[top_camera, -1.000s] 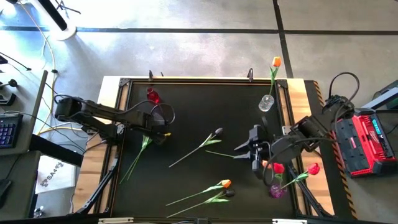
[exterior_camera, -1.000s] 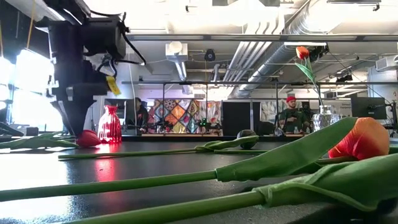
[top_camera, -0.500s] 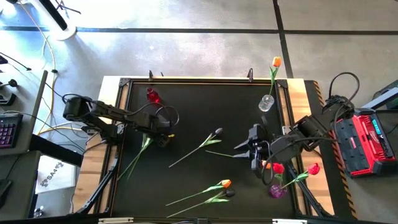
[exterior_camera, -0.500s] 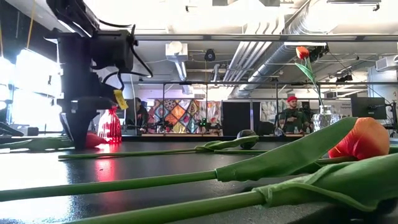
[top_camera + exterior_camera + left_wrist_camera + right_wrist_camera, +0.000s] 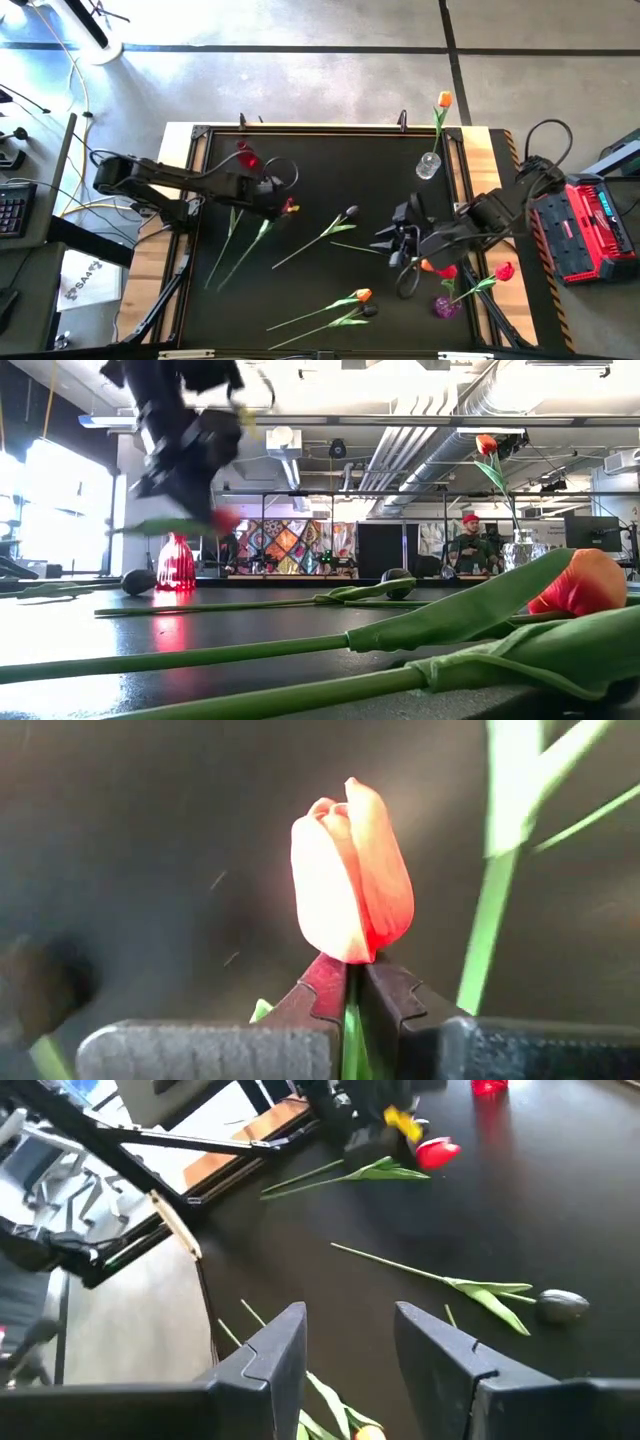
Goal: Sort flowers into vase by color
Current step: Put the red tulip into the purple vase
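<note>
My left gripper is shut on a red tulip above the table's left half, right of the red vase. A black tulip lies flat on the table below it. Another black tulip lies mid-table. An orange tulip and a dark one lie near the front edge. A clear vase at the far right holds an orange tulip. A purple vase at the near right holds red tulips. My right gripper hovers open beside it. My left gripper pinches the red tulip's green stem right below the head, between its two fingertips. The fingers slant down from the table's left. The tulip is lifted off the table, its head and leaf about level in the air.
A black frame borders the dark table top. Wooden strips run along both sides. A red and black box stands beyond the right edge. Bare table lies between the mid-table tulip and the front ones.
My left gripper has shut on the red tulip's stem below the head, risen, and moved toward the table's right. The tulip, flat on the table before, now hangs in the air. The black tulip beside it stays lying. My right gripper has shifted slightly left.
</note>
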Tool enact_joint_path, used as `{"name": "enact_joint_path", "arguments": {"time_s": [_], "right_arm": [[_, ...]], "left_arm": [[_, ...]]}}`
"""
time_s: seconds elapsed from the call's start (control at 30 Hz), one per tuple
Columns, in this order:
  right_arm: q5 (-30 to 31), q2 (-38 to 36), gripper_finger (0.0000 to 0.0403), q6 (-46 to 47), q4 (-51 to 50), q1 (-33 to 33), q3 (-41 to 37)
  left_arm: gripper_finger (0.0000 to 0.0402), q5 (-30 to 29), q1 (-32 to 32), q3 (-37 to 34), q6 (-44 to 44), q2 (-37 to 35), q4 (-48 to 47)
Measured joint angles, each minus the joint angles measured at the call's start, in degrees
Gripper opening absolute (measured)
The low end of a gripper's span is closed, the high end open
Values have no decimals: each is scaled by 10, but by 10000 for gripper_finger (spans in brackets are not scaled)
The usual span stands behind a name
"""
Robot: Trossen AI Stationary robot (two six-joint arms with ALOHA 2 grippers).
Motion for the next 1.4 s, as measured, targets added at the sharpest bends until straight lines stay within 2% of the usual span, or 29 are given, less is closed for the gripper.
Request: {"name": "enact_joint_path", "arguments": {"time_s": [0.13,0.4,0.6,0.73,0.9,1.1,1.27,1.4], "right_arm": [[8,20,140,18,9,0,0],[29,59,142,33,11,-4,0],[68,63,176,25,33,-5,0],[72,63,206,-4,68,-14,0],[72,65,217,-31,70,-41,0],[71,65,197,-31,70,-67,0],[64,65,155,-30,74,-69,0],[53,65,90,-34,74,-68,0]], "left_arm": [[3,-11,-3,19,7,-23,128],[3,-15,-29,20,88,-13,510],[3,-16,-40,20,118,13,689],[3,-16,-43,20,121,37,778],[3,2,-45,48,121,70,817],[3,38,-56,107,164,100,817],[3,40,-59,128,186,100,813],[3,49,-60,128,186,100,810]]}}
